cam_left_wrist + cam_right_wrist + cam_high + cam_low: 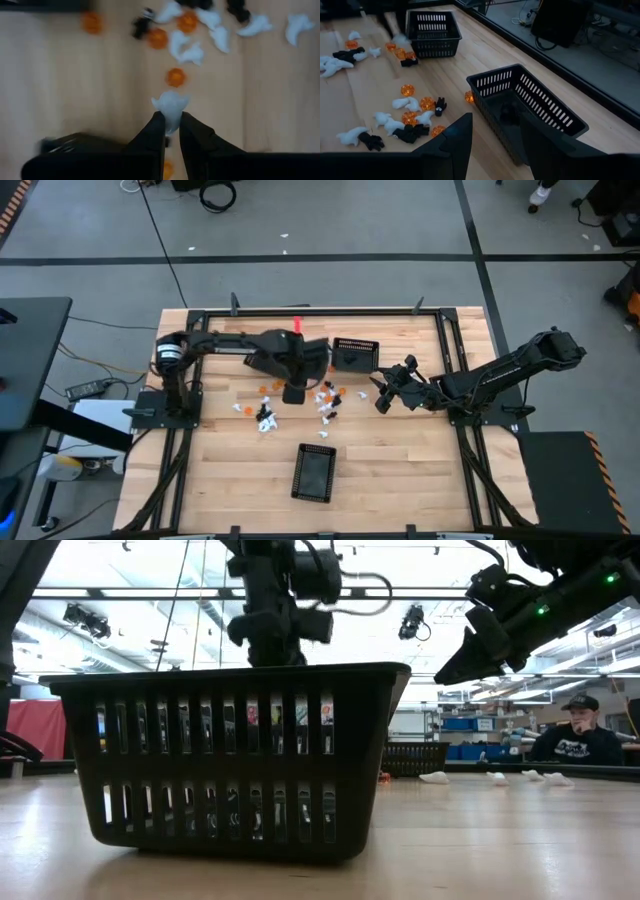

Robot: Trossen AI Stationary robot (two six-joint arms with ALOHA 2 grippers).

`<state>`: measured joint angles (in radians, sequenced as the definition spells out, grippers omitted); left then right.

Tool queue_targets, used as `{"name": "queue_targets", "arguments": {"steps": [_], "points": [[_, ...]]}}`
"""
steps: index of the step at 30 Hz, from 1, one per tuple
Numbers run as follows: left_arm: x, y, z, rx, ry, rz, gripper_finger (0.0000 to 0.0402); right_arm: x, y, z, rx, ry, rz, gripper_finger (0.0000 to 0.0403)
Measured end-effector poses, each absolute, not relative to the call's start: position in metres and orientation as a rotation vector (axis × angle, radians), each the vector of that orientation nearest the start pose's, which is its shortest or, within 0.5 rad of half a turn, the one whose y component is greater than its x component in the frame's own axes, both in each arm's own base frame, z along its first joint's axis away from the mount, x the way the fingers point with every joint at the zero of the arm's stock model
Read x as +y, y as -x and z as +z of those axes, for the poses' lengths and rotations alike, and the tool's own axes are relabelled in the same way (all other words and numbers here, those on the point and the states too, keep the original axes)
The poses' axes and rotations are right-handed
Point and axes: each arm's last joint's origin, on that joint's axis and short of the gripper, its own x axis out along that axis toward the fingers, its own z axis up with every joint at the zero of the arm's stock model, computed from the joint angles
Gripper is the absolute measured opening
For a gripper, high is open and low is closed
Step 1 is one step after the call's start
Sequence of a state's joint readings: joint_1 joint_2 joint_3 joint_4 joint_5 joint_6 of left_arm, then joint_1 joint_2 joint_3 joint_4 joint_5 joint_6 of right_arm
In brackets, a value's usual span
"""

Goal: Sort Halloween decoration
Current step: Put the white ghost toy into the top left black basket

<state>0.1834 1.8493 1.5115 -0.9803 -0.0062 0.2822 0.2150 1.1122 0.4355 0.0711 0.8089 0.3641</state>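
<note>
left gripper (171, 131) jaws pinching a white ghost trinket (171, 105); next: carry to a basket (314, 472). right gripper (492, 137) jaws spread, waiting.

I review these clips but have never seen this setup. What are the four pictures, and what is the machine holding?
Two dark robot arms work at a wooden table. One picture looks down from above, one looks level across the tabletop, and two come from cameras on the wrists. Small orange, white and black Halloween trinkets lie scattered between black mesh baskets. The left gripper pinches a small white ghost figure between its fingers. The right gripper hangs open and empty near another basket.
</note>
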Motion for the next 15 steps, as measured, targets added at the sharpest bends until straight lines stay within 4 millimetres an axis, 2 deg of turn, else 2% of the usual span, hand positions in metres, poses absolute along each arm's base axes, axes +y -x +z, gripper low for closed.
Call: {"name": "queue_targets", "arguments": {"steps": [5,8,15], "points": [[0.083,-0.348,0.261,1.277,-0.122,0.072,0.0050,0.023,-0.204,0.184,0.420,-0.046,-0.659,0.0169],[0.094,-0.342,0.265,1.269,-0.106,0.110,0.0050,0.023,-0.204,0.184,0.420,-0.051,-0.651,0.0169],[0.113,-0.316,0.239,1.311,-0.035,0.175,0.0050,0.024,-0.204,0.184,0.417,-0.055,-0.644,0.0169]]}}
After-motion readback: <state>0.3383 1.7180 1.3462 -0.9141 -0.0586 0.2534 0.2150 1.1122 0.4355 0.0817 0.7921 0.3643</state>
